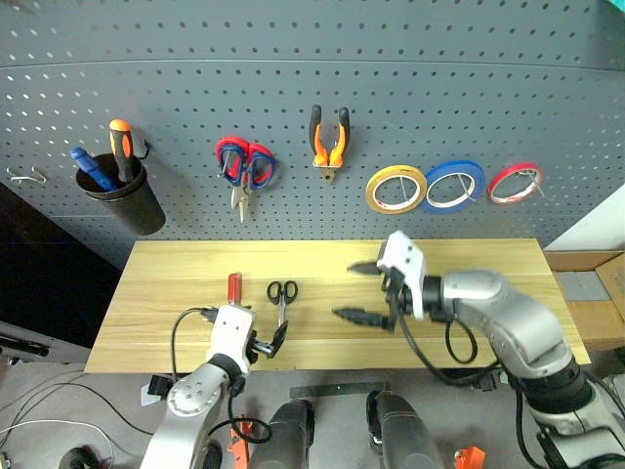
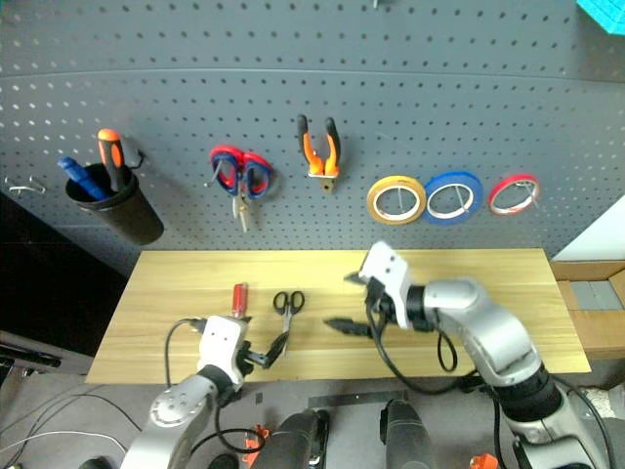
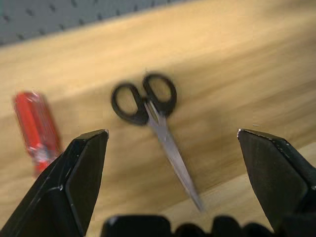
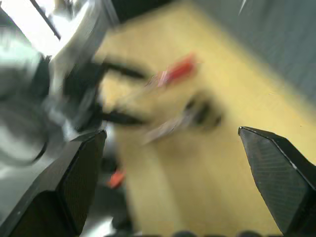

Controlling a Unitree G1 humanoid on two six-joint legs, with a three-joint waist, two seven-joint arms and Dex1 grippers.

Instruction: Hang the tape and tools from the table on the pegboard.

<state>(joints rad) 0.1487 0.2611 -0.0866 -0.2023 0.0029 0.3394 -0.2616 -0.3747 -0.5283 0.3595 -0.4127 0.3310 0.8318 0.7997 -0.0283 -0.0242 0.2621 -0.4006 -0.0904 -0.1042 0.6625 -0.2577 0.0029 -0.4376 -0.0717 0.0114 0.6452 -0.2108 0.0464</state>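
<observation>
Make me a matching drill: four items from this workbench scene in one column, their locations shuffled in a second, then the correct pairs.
1. yellow tape ring
2. black-handled scissors
3. orange-and-black pliers
4. orange-handled screwdriver

A. in the black cup
B. flat on the table
C. on the pegboard, beside the blue ring
D. on the pegboard, right of the red-and-blue scissors

Pairs: 1-C, 2-B, 3-D, 4-A

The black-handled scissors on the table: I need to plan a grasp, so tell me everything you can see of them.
The black-handled scissors have two black oval finger loops, plastic by the look, and slim bright steel blades that are shut into one tapering point. They lie flat on the light wooden table, loops toward the pegboard, tips toward the robot. A red-handled screwdriver lies beside them, apart. Nothing touches them; the open left gripper frames the blades from the near side.
</observation>
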